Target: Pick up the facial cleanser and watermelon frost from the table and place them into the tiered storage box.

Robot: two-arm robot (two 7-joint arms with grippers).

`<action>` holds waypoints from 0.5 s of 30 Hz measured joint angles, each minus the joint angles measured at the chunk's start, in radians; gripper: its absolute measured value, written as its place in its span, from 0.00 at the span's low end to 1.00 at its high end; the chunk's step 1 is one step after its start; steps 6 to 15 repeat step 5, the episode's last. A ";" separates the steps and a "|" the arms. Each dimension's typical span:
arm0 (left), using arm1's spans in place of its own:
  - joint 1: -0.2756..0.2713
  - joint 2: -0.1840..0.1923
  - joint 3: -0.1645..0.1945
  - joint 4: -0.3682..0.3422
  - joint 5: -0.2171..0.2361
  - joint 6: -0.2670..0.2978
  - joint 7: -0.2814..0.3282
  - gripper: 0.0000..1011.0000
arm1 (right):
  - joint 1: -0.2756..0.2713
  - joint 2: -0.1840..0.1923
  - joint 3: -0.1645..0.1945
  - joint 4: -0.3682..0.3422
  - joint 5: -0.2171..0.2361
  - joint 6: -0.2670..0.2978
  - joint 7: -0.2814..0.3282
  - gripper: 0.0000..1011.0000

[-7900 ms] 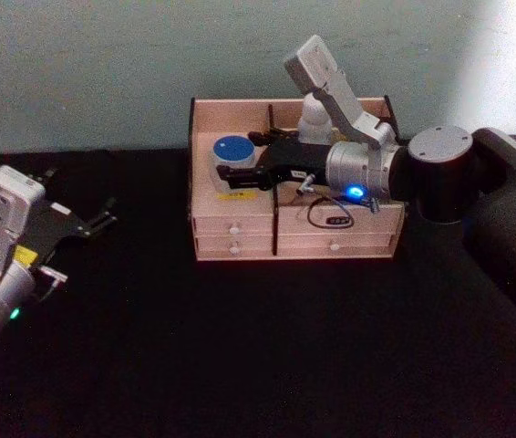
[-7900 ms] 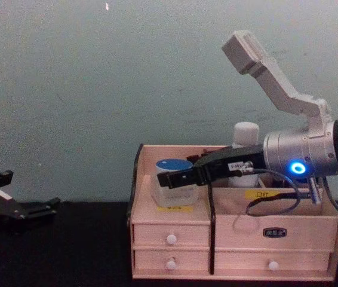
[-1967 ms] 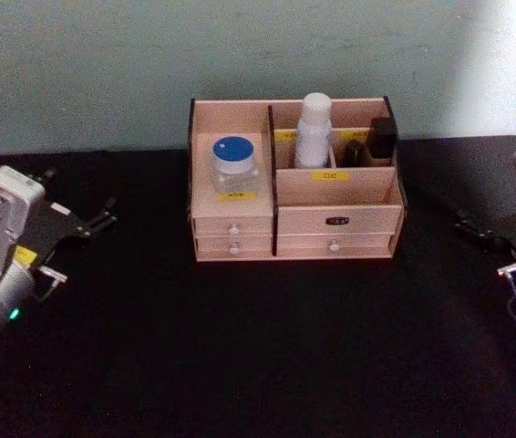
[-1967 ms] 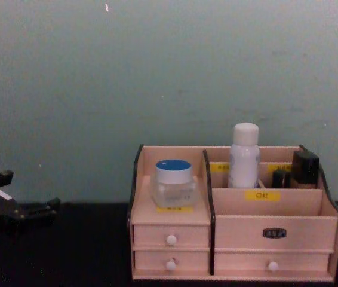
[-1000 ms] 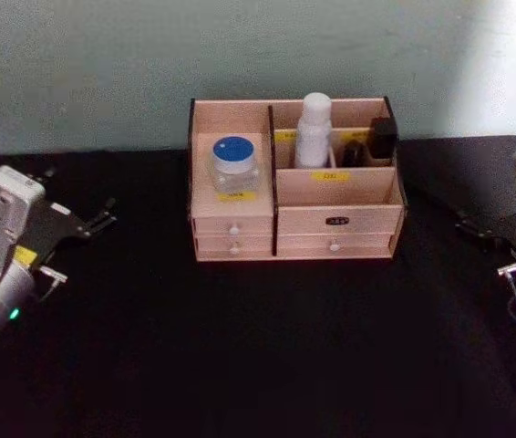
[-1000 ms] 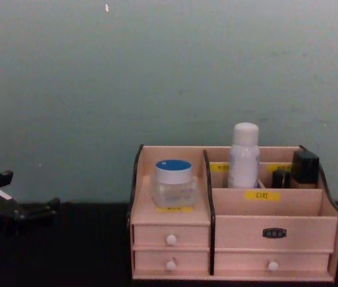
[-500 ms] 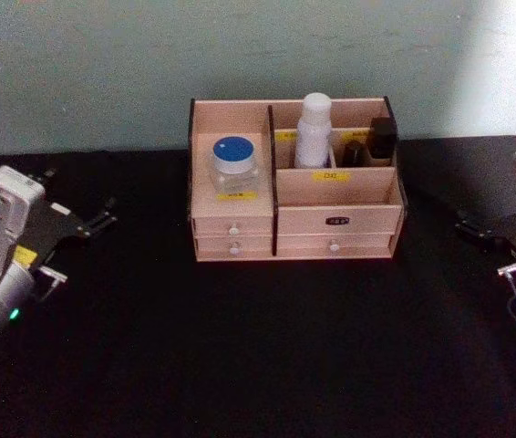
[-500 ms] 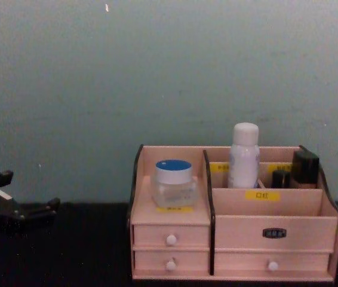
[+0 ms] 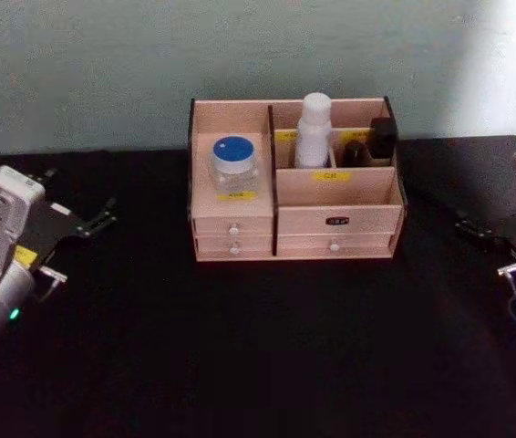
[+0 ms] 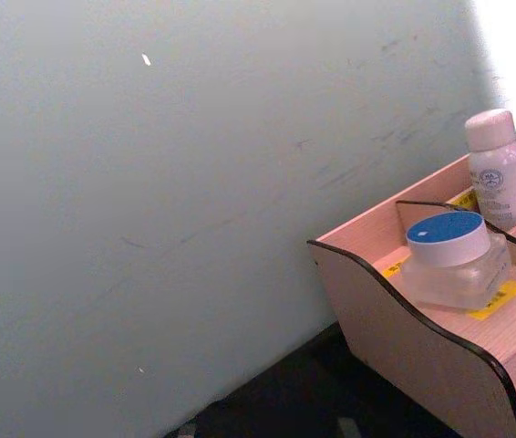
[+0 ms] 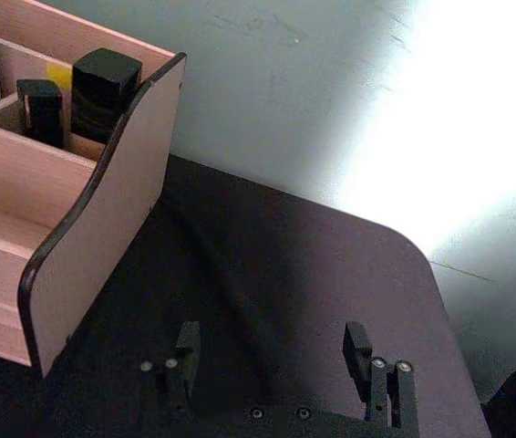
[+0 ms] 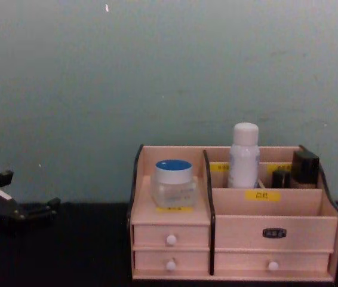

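Tabletop: watermelon frost (image 9: 233, 164) far from fingers (image 9: 94, 219).

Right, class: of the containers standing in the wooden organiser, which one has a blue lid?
The watermelon frost, the squat translucent jar on the left shelf of the tiered storage box. The facial cleanser is tall with a white cap; the two small containers beside it are black.

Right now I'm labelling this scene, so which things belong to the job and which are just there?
Job things:
facial cleanser, upright in a back compartment
watermelon frost, on the left tier
tiered storage box

Just there:
two black containers in the back right compartment
black table
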State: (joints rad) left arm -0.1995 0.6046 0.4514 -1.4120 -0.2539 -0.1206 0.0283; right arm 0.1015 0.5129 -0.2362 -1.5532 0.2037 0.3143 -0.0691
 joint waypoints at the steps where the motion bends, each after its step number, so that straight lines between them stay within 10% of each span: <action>1: 0.000 0.000 0.000 0.000 0.000 0.000 0.000 0.99 | 0.000 0.000 0.000 0.000 0.000 0.000 0.000 0.99; 15: 0.000 0.000 0.000 0.000 0.000 0.000 0.000 0.99 | 0.000 0.000 0.000 0.000 0.000 0.000 0.000 0.99</action>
